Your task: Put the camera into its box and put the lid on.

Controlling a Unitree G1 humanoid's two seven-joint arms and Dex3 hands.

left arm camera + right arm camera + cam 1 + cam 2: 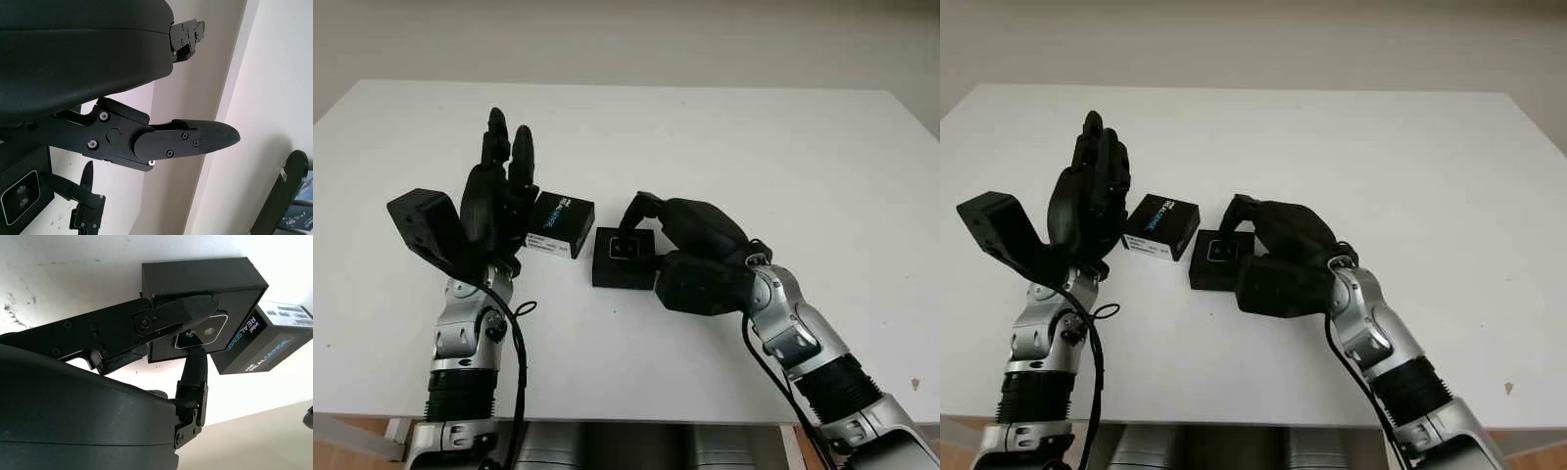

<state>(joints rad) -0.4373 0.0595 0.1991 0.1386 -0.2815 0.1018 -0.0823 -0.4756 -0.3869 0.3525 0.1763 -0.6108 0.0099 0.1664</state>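
A black open box (610, 271) sits at the table's middle with the small silver-faced camera (625, 249) inside it. My right hand (630, 231) reaches over the box from the right. Its fingers (186, 316) are spread over the camera (211, 329), not gripping it. The lid (560, 223), black with a REALSENSE label, lies just left of the box, touching its corner. My left hand (505, 162) stands upright and open, just left of the lid, holding nothing.
The white table (754, 147) stretches wide behind and to the right of the box. Its front edge runs close below both forearms. A black cable (517, 323) loops beside the left wrist.
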